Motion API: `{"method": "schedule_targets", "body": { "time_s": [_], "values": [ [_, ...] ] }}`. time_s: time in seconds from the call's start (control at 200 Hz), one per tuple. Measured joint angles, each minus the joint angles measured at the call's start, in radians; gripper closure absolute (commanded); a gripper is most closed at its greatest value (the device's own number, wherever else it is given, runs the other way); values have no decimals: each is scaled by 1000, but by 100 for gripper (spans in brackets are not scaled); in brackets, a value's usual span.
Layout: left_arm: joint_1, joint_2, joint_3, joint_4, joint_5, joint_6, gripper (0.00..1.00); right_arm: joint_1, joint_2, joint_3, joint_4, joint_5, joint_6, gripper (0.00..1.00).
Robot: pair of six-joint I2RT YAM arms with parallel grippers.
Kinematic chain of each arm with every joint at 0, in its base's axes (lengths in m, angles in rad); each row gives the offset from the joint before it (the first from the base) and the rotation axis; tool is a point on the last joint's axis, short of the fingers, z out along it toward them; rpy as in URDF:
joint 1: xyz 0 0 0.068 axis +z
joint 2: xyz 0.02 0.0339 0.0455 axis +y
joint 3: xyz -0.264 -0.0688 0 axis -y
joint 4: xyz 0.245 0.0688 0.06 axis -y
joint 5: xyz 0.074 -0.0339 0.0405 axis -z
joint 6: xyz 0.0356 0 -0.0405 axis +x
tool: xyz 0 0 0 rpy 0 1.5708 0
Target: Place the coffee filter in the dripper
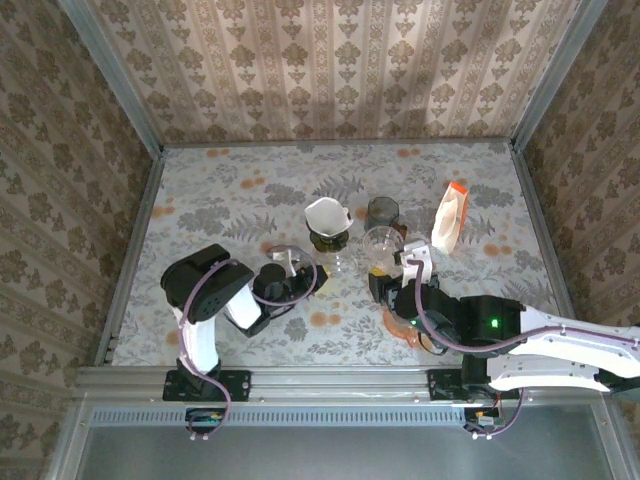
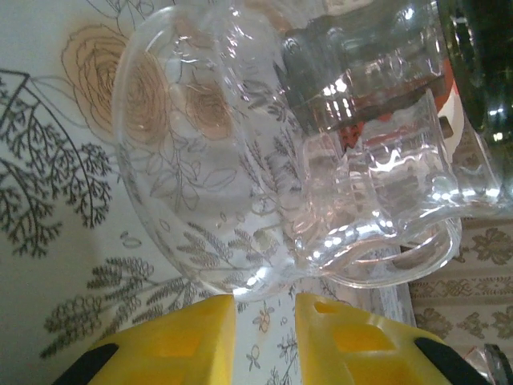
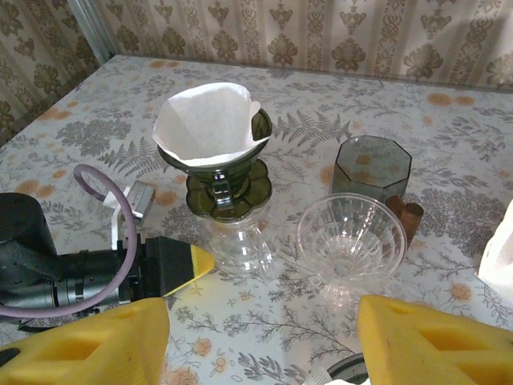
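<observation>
A white paper coffee filter (image 3: 210,124) (image 1: 326,214) sits open inside a dark green dripper (image 3: 228,188) (image 1: 330,240) near the table's middle. A clear glass jug stands upright beneath the dripper. My left gripper (image 2: 264,309) (image 1: 312,276) points at that glass; its yellow fingers stand a narrow gap apart with only tablecloth between them, and the glass rim lies at their tips. A clear glass dripper (image 3: 351,237) (image 1: 380,245) stands upright to the right. My right gripper (image 3: 263,309) (image 1: 392,282) is open, raised and short of both.
A grey octagonal glass jar (image 3: 370,164) (image 1: 382,212) stands behind the upright clear dripper. A white bag with an orange top (image 1: 452,215) stands at the right. The left arm's lilac cable (image 3: 104,192) loops beside the green dripper. Patterned walls close the table's sides.
</observation>
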Motion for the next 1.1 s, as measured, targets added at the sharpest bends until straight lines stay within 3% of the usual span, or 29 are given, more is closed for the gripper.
{"method": "schedule_targets", "body": {
  "time_s": [0.685,0.925,1.1],
  "values": [
    [132,104,179,-41,61,-13,72,-87,-37,-19,-27,-57,26,35],
    [167,-19,73,-80,56,-13,72,-239,-36,-19,-47,-177,25,40],
    [197,-175,54,-198,60,-7,71,-373,-9,8,-56,-292,21,41]
  ]
}}
